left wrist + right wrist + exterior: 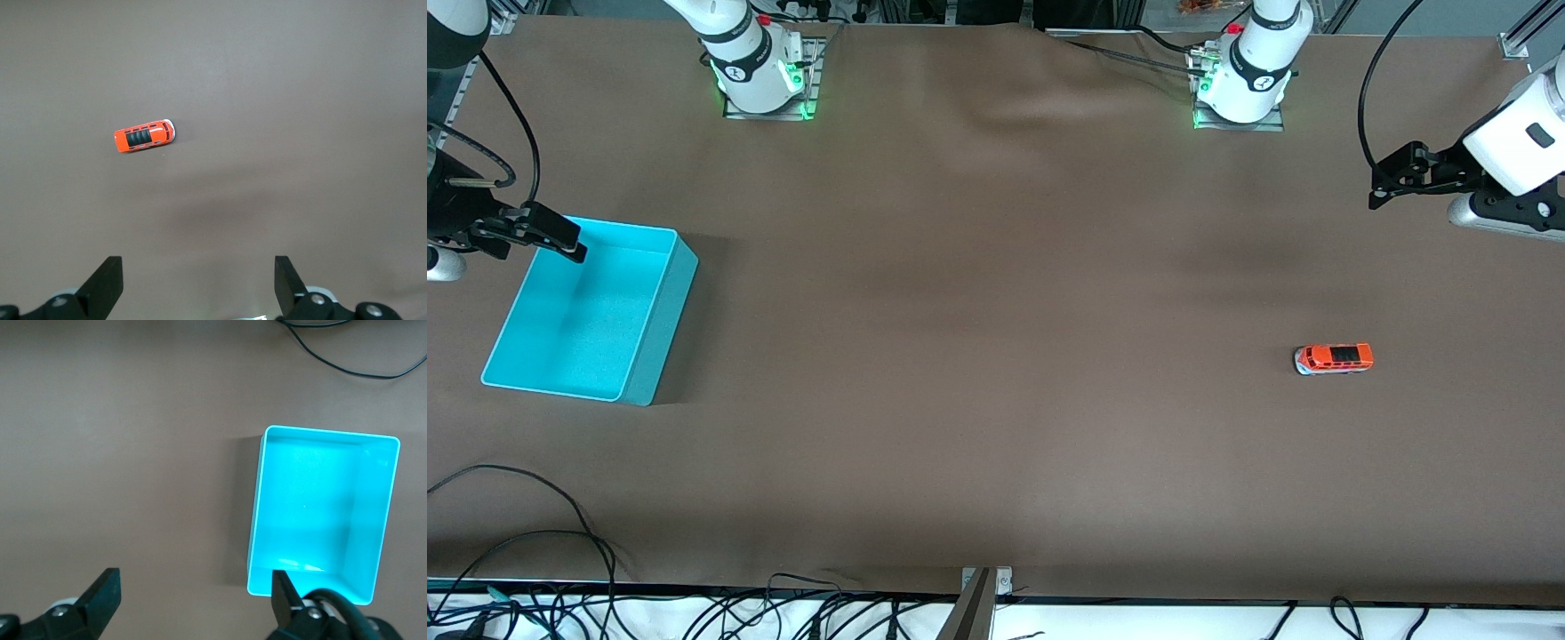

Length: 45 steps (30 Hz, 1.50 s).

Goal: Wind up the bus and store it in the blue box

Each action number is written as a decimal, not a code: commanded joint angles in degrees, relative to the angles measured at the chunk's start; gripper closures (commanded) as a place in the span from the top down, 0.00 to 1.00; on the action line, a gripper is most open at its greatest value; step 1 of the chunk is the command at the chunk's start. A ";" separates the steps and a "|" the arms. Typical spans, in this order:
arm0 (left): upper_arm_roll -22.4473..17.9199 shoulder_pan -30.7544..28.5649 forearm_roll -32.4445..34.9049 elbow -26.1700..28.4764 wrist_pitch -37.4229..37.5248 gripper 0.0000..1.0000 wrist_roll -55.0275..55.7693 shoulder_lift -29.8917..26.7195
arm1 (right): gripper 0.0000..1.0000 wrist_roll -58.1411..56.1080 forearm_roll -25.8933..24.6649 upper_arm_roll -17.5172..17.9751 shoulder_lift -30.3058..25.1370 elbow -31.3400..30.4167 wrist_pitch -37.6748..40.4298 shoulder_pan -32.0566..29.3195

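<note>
The small orange-red bus [1334,358] stands on its wheels on the brown table toward the left arm's end; it also shows in the left wrist view [144,136]. My left gripper [1380,188] hangs open and empty in the air, over the table apart from the bus [198,280]. The blue box [591,311] sits open and empty at the right arm's end [320,513]. My right gripper [569,244] is open and empty, up over the box's rim farthest from the front camera [193,593].
Black cables [516,569] lie along the table's edge nearest the front camera, near the box; a loop of cable shows in the right wrist view [347,360]. The arm bases [760,67] [1245,76] stand along the edge farthest from the front camera. A wide stretch of brown table lies between bus and box.
</note>
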State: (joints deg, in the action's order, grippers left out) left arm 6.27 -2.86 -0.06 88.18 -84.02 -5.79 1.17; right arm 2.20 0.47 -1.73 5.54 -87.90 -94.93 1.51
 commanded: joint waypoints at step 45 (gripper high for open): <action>0.15 2.06 2.87 -1.78 -0.18 1.00 -3.17 3.67 | 1.00 -0.09 1.03 0.06 0.61 1.41 0.27 -0.37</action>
State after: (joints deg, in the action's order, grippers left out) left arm 6.55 -1.18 1.09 88.18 -84.21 -6.09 3.09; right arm 2.20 0.47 -1.73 5.54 -87.90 -94.93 1.51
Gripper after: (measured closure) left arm 0.000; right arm 0.000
